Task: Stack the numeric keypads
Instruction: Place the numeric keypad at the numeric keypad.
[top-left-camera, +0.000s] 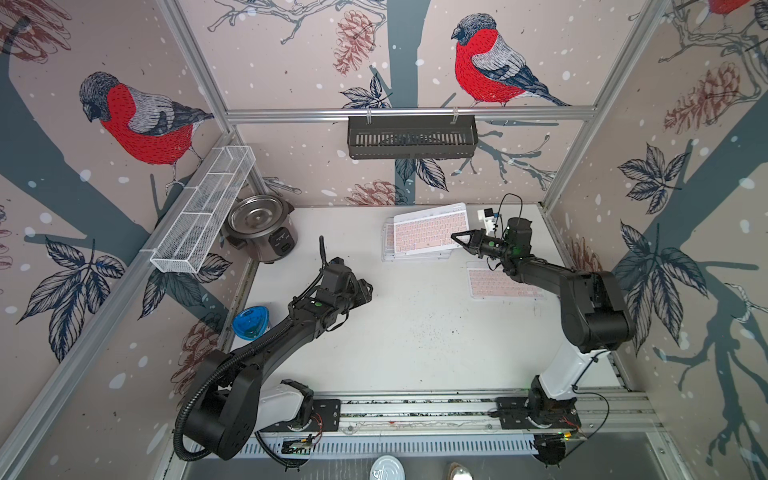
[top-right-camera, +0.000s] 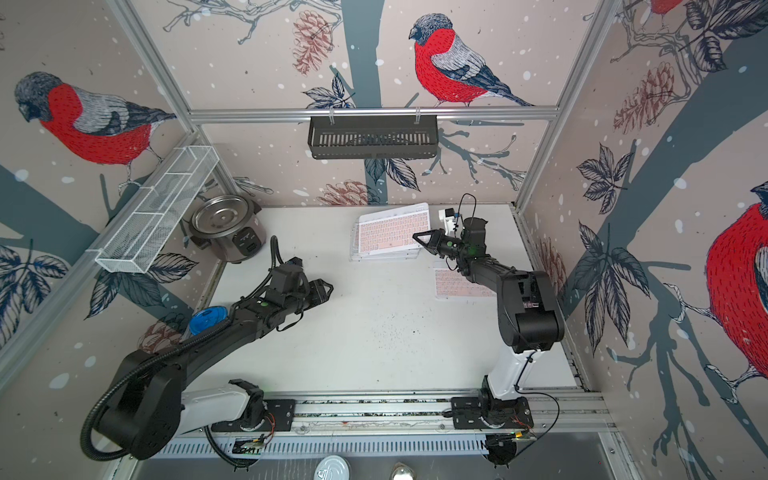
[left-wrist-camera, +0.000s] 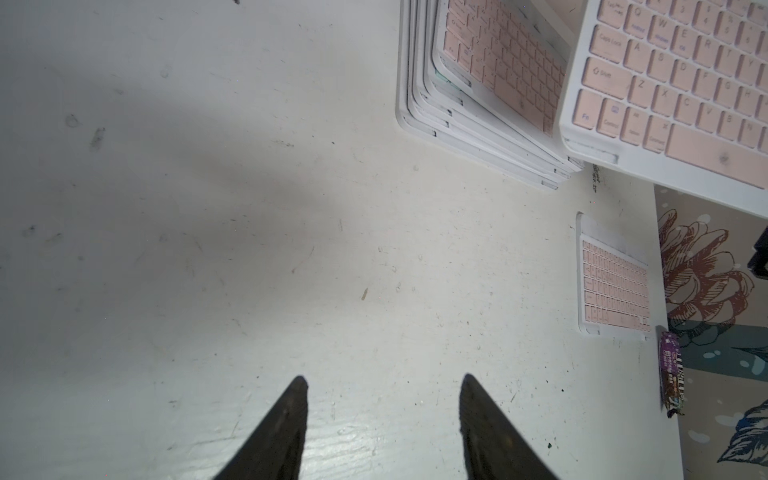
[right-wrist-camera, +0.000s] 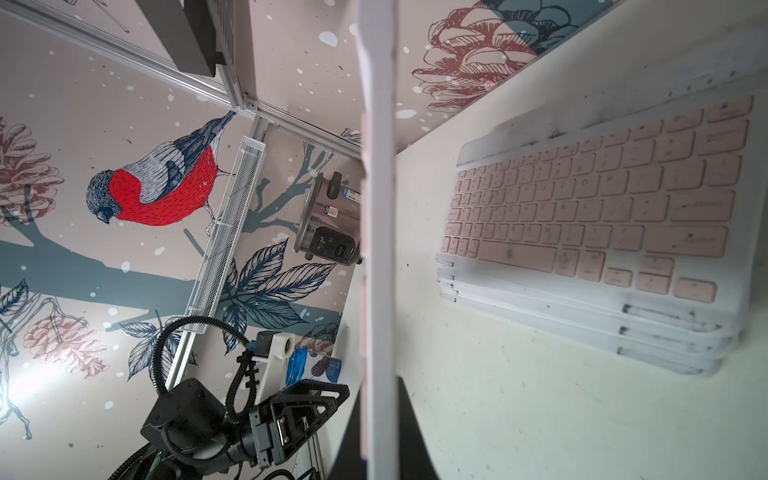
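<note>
Keypad (top-left-camera: 428, 228) clamped in my right tool (top-left-camera: 456, 238) hangs over the stack (right-wrist-camera: 582, 208); my left tool (left-wrist-camera: 384, 380) stands slightly parted, empty.

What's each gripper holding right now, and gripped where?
Right gripper holds a pink keyboard by one short edge, above the stack. Left gripper holds nothing.

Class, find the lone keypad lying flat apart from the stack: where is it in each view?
Both top views: lone keypad right of centre, partly under the right arm.
Left wrist: by the table edge, beside the pine-cone wallpaper; see.
Right wrist: not in it.
Shared landmark: the stack of keypads, in all four.
</note>
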